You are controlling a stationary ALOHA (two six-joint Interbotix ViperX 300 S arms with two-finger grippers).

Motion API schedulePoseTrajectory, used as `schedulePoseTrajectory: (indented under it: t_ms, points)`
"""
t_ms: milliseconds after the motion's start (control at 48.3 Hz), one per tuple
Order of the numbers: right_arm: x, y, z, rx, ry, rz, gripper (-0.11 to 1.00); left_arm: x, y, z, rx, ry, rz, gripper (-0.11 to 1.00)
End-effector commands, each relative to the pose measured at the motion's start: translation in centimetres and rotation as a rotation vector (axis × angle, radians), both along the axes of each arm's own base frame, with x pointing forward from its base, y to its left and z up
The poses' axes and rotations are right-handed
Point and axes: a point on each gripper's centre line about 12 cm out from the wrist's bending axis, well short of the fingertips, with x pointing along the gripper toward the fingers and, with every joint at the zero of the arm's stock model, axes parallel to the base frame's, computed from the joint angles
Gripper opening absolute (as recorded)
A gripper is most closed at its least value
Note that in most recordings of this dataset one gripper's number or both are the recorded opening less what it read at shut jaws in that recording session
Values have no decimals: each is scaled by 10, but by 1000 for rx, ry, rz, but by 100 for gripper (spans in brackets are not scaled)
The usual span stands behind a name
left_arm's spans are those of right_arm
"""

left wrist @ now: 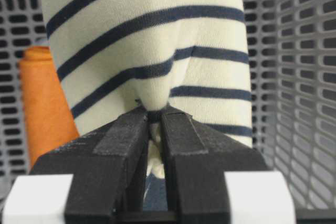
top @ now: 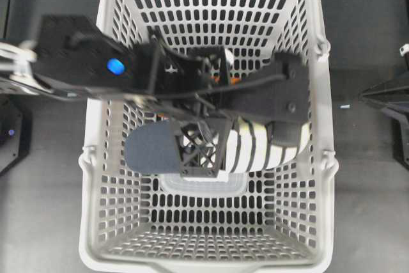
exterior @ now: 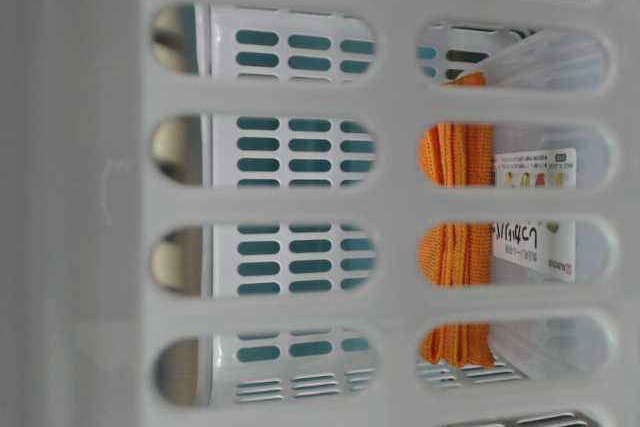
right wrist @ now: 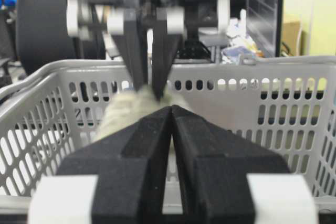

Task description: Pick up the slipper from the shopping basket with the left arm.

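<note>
jaws around slipper [left wrist: 142, 51] fabric

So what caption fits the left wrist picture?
Left gripper pinching the striped slipper inside the shopping basket, orange cloth beside.

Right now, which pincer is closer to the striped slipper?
Left. The left pincer is shut on the slipper, pinching its fabric; the right pincer sits closed outside the basket.

- Lab/office-type room indicated, seen in right wrist view.
- Black office chair [right wrist: 39, 22] seen at rear left.
- Cluttered desk [right wrist: 236, 45] w/ misc. items, dark monitor [right wrist: 265, 9] noted behind the shopping basket [right wrist: 294, 72].
</note>
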Motion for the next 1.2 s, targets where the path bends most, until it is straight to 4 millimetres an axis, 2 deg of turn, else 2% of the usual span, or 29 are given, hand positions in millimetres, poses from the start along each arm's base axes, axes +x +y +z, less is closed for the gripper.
schedulePoseTrajectory:
  t_ms: [0,1181]
  points:
    - [1,0,3,8,-7,2,-2,-7,0,29,1,-20,1,5]
    - [0,0,2,9,2,2,-2,0,0,27,34,4,-46,5]
